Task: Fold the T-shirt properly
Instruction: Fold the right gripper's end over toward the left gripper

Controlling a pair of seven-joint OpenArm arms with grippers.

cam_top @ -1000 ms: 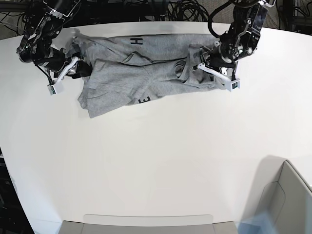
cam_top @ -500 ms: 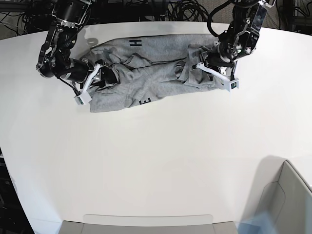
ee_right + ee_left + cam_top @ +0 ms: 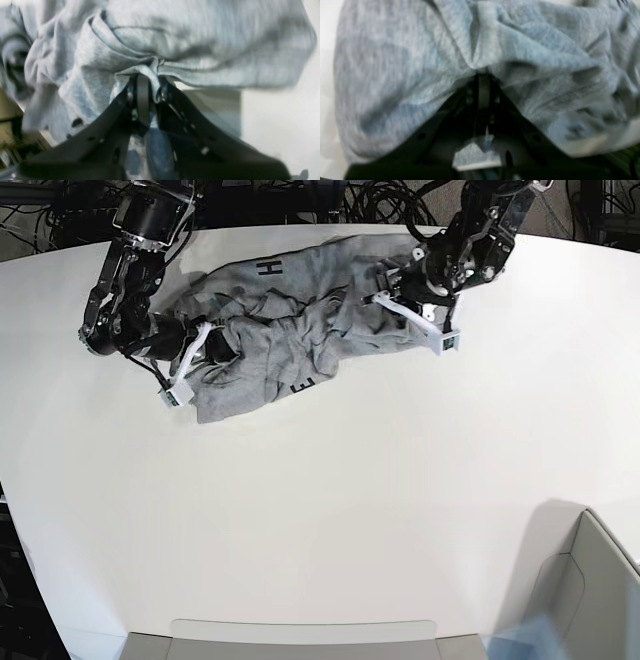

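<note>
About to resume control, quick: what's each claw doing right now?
Left claw: closed on the T-shirt, fabric bunched at its tips.
Right claw: closed on the T-shirt, gripping a gathered fold.

Base view bright, evenly lit from above; desk (image 3: 330,510) near-white, mild glare; soft shadow at lower right corner; edges bowed by wide lens; both wrist views soft and motion-smeared, cloth folds (image 3: 532,47) hazy, near black jaws in deep shadow, right wrist corners blurred.
</note>
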